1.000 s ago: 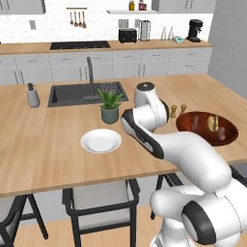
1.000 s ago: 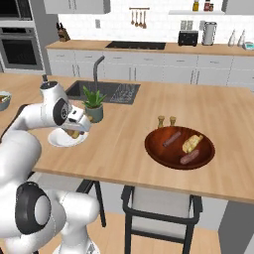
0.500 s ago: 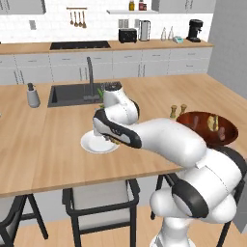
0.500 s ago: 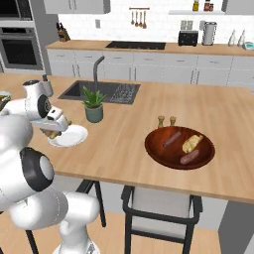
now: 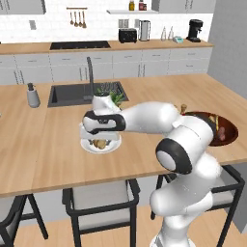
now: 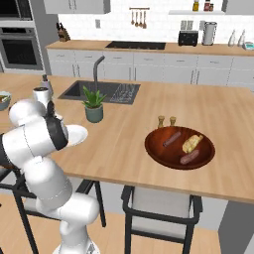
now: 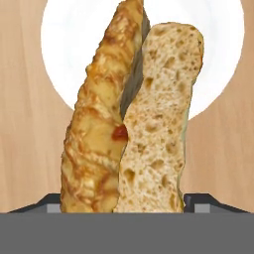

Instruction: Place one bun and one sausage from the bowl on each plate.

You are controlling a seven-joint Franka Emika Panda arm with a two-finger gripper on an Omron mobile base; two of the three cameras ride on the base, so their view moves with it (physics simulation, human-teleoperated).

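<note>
The tool (image 5: pixel 100 140) holds 1 bun (image 7: pixel 134 114) tight between wide fingers, right over the white plate (image 5: pixel 88 145) on the table (image 5: pixel 48 154), so it can drop there, while the brown bowl (image 6: pixel 155 149) sits far off at 3 o'clock.

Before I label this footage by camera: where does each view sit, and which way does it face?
Left base view: behind the arm on its left, facing the island; the arm reaches left to the plate, where the bun hangs under the gripper.
Right base view: behind on the right; the white arm is at lower left, the wooden bowl on the right.
Hand view: on the hand, looking down along the bun at the plate.
All share the plate; both base views share the bowl.
</note>
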